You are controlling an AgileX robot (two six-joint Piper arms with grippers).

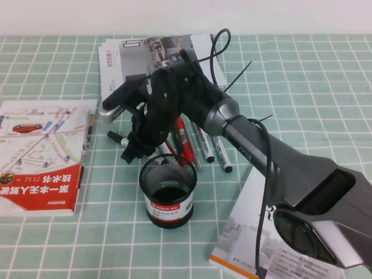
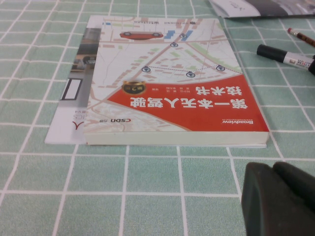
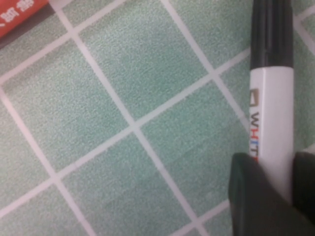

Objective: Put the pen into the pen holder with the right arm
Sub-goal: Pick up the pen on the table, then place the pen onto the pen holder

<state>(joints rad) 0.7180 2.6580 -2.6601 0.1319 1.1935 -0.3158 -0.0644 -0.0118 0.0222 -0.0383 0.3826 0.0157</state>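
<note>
Lying flat, the pen [image 3: 271,118] sits clamped in the right gripper [image 3: 273,196], cap outward.

Open green-checked table [image 1: 52,244] left of and in front of the pen holder [image 1: 168,192], hemmed in by the red book [image 1: 43,157] on the left, loose markers [image 1: 212,145] behind, and the right gripper [image 1: 132,148] low behind the holder.

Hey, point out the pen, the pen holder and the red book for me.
pen [image 3: 273,118], right wrist view, on its white barrel between the right gripper's fingers.
pen holder [image 1: 168,189], high view, on its mesh wall.
red book [image 1: 43,195], high view, on its red cover band.
</note>
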